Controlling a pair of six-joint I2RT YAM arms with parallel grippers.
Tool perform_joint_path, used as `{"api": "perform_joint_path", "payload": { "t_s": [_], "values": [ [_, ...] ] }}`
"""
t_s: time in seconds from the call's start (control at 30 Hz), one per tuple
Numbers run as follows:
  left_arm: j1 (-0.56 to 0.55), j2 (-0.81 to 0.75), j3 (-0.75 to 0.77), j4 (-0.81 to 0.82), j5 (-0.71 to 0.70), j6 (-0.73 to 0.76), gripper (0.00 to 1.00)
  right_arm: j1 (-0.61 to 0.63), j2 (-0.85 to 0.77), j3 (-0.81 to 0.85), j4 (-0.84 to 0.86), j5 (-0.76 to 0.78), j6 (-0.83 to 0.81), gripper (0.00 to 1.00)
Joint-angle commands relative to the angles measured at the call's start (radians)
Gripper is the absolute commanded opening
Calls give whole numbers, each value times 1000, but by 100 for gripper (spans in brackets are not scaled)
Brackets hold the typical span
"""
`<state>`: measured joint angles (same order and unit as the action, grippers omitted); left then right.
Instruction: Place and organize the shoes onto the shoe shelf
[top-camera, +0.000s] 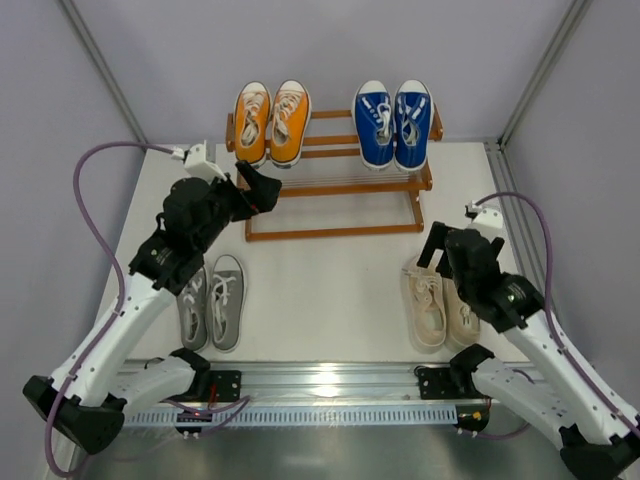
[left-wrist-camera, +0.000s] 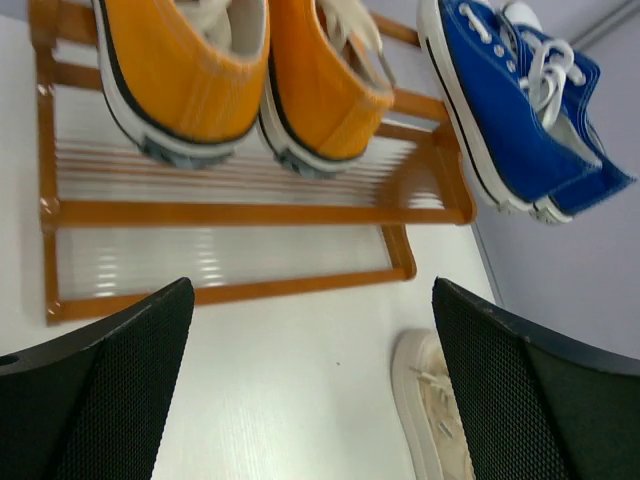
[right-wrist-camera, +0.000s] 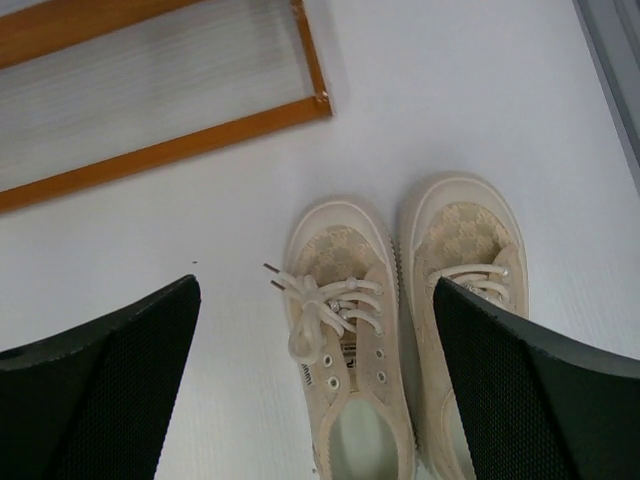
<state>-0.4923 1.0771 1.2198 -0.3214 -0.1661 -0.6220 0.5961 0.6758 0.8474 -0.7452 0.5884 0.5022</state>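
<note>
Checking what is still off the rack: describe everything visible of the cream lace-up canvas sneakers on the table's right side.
The cream lace-up canvas sneakers are a pair with woven patterned toe panels, pale rubber toe caps and soles, small eyelets and cream laces tied in bows. They stand upright, side by side, toes toward the orange-brown wooden shoe rack but clear of it, resting on the white table. The open right gripper hovers above, touching neither shoe.
</note>
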Motion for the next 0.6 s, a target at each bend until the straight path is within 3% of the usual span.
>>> {"api": "perform_joint_path", "payload": {
  "t_s": [0.0, 0.1, 0.27, 0.57],
  "values": [
    [-40, -100, -150, 102, 129, -91, 100, -140, 152, 3, -131, -142, 123, 100],
    [-90, -163, -241, 55, 163, -110, 100, -242, 217, -71, -128, -199, 171, 100],
    [-181, -282, -387, 42, 204, -166, 100, -336, 142, -148, -125, -217, 234, 100],
    [-218, -397, -534, 1, 214, -235, 100, -351, 85, -136, -221, -102, 363, 100]
  ]
}}
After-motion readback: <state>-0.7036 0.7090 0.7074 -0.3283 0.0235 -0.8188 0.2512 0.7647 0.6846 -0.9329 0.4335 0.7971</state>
